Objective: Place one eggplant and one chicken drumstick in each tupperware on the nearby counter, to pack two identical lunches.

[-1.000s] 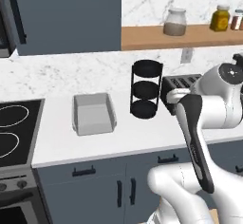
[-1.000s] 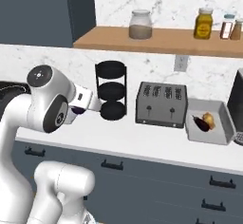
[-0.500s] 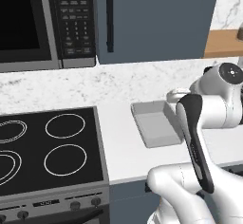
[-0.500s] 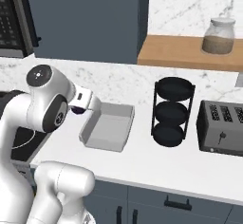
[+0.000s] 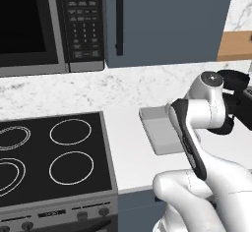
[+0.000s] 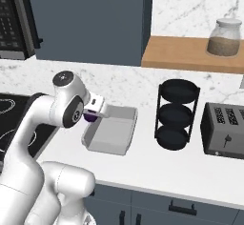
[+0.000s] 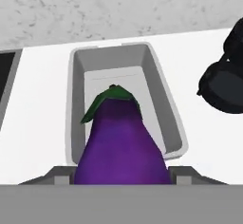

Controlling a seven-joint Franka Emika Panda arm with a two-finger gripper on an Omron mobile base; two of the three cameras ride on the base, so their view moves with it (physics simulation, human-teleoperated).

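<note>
Eggplant [image 7: 121,144] sits pinched in my claw [image 6: 91,116], the bright violet one, green cap pointing away from me toward the tray [image 7: 159,99]. In the right base view it shows as a purple spot at the claw, at about 9 o'clock of the tray [image 6: 110,146] and just above its near-left rim. The tray lies open on the counter [image 6: 190,171] and its floor looks bare: no eggplant, no drumstick in it yet.

So I judge the packing of this tray has not begun. What is left here, as I read it, is to carry the eggplant over the tray's floor, let go, then fetch a drumstick for it.

The counter is white and flat, with marble-patterned wall behind it. From the tray, a black three-tier rack [image 6: 177,114] stands at 3 o'clock, well apart, and a dark toaster [image 6: 224,130] beyond it. A wooden shelf [image 6: 190,59] above holds a glass jar [image 6: 225,38]. At 9 o'clock lies a black stove top [image 5: 49,157], just beside the counter's edge, with a microwave [image 5: 49,24] above it and a blue-grey cabinet door [image 5: 167,19] next to that.
</note>
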